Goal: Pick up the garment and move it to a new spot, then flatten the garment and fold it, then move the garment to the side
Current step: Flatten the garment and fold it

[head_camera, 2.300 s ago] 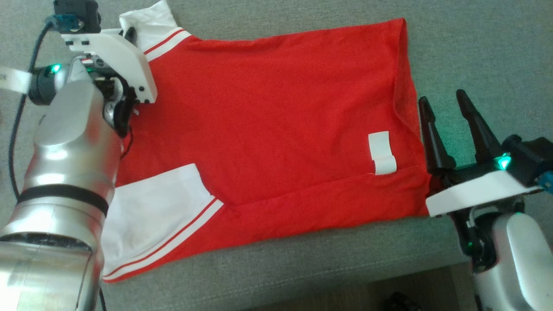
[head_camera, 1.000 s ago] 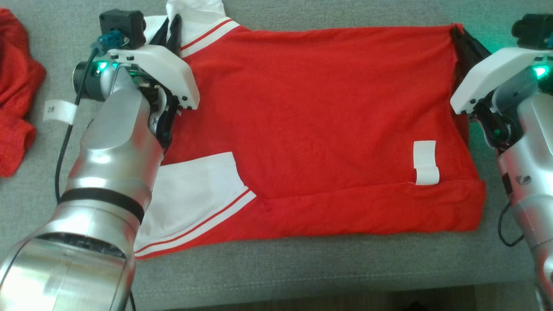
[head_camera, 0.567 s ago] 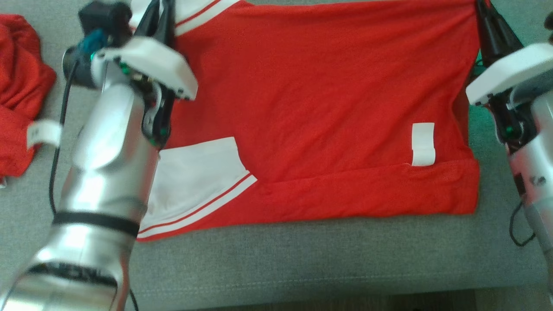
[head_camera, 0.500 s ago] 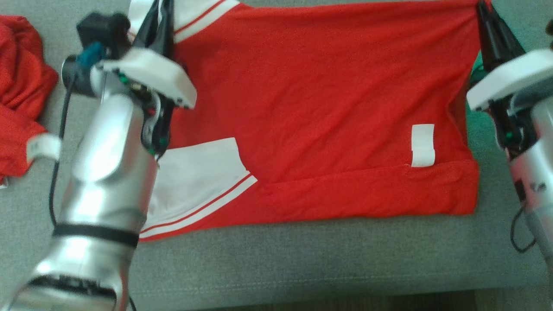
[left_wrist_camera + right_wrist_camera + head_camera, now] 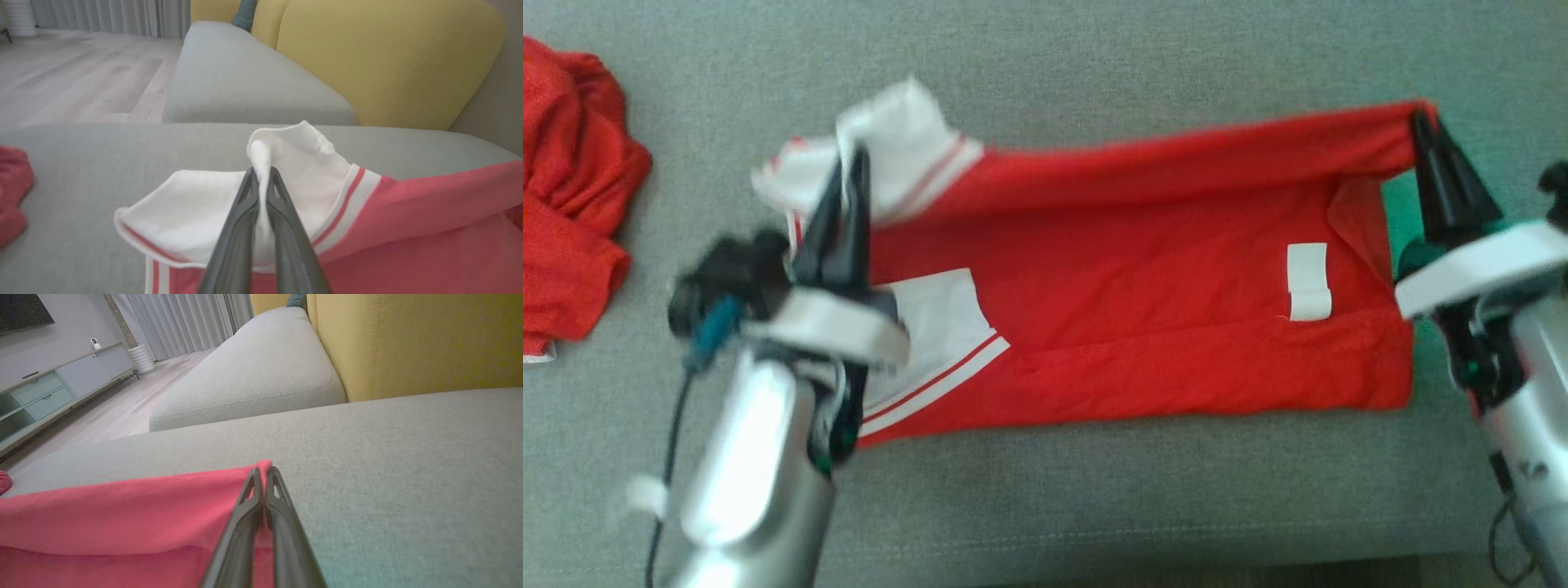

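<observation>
Both of my tools are clamped shut on the garment (image 5: 1143, 310). The left tool (image 5: 848, 163) pinches the white sleeve (image 5: 907, 139) at about ten o'clock, and the right tool (image 5: 1421, 121) pinches the red far corner at about two o'clock. The far edge hangs stretched between them above the grey sofa seat (image 5: 1094, 73), while the near half lies flat at the centre of the seat. My worry is the left grip. In the left wrist view the left tool (image 5: 261, 173) holds only a bunched fold of sleeve cloth, not the body of the shirt. A hard pull toward six o'clock could let it slide out, or drag the sleeve over alone and leave the shoulder behind, so the fold lands crooked. If my two arms travel unevenly, the taut edge will twist or sag in the middle and crease. The near white sleeve (image 5: 939, 314) sits just under my left wrist and could be swept askew. A second red cloth (image 5: 572, 188) lies crumpled at nine o'clock, well apart. The yellow backrest (image 5: 388, 61) rises beyond twelve o'clock. Neither blocks a fold toward me.
</observation>
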Robot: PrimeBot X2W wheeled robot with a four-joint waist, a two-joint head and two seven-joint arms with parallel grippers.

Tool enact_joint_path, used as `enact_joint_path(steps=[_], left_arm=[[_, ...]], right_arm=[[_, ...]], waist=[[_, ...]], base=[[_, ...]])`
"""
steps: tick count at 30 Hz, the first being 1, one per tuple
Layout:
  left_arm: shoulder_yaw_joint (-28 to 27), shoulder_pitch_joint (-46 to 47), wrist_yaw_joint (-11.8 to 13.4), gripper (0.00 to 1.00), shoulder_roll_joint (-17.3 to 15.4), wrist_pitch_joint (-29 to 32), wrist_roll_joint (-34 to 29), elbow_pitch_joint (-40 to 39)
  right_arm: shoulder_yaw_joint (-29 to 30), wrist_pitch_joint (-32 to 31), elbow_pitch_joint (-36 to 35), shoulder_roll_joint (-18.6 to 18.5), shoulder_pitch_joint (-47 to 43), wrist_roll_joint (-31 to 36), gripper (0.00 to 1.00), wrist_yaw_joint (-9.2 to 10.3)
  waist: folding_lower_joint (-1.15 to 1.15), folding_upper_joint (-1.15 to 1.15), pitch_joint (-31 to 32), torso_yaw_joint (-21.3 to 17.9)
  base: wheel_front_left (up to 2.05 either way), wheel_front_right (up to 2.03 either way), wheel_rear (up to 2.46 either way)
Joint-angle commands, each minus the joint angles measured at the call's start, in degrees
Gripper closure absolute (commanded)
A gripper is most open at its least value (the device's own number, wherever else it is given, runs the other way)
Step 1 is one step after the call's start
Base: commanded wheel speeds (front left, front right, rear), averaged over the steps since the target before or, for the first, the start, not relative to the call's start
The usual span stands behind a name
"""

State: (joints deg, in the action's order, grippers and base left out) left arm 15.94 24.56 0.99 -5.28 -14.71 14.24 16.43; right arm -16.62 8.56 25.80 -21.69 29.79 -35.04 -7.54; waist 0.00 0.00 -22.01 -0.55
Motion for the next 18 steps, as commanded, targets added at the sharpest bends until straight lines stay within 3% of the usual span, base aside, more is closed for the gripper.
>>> enact_joint_path(steps=[1, 9, 10, 12, 14, 15, 16, 18], left_arm=[[-1.91, -2.56, 0.29, 1.00, -0.90, -0.29, 0.47, -2.53], [-2.56, -9.23, 0.29, 1.00, 0.08, -0.29, 2.78, -1.48], [-2.56, -9.75, 0.20, 1.00, 0.22, -0.29, 3.14, -0.99], [-2.44, -10.50, -0.01, 0.95, 0.42, -0.29, 3.62, 0.15], [-2.28, -11.05, -0.30, 0.60, 0.58, -0.28, 4.17, 1.43], [-2.11, -11.43, -0.54, 0.15, 0.66, -0.04, 4.57, 2.24], [-2.02, -11.68, -0.63, 0.00, 0.72, 0.02, 4.85, 2.80], [-1.87, -12.27, -0.59, 0.00, 0.76, -0.01, 4.97, 3.62]], right_arm=[[0.27, 0.00, -3.13, -0.21, -2.73, 0.94, 1.00, 0.05], [2.36, -1.91, -7.80, 1.59, -9.65, 3.68, 1.00, 0.05], [2.81, -2.18, -8.43, 1.88, -10.66, 4.29, 0.97, 0.05], [3.96, -2.81, -9.56, 2.65, -12.76, 5.58, 0.75, 0.05], [4.83, -3.74, -10.62, 3.40, -14.71, 7.14, 0.35, 0.05], [5.15, -4.28, -11.18, 3.88, -15.65, 7.72, 0.05, 0.05], [5.49, -4.66, -11.86, 4.24, -16.56, 8.45, 0.00, 0.05], [6.16, -5.30, -13.30, 5.05, -18.49, 9.73, 0.00, 0.05]], waist=[[0.00, 0.00, 0.23, 0.01], [0.00, 0.00, 1.06, 0.08], [0.00, 0.00, 1.19, 0.08], [0.00, 0.00, 1.45, 0.05], [0.00, 0.00, 1.73, -0.06], [0.00, 0.00, 2.00, -0.16], [0.00, 0.00, 2.21, -0.24], [0.00, 0.00, 2.81, -0.41]], base=[[0.00, 0.00, 0.00], [0.00, 0.00, 0.00], [0.00, 0.00, 0.00], [0.00, 0.00, 0.00], [0.00, 0.00, 0.00], [0.00, 0.00, 0.00], [0.00, 0.00, 0.00], [0.00, 0.00, 0.00]])
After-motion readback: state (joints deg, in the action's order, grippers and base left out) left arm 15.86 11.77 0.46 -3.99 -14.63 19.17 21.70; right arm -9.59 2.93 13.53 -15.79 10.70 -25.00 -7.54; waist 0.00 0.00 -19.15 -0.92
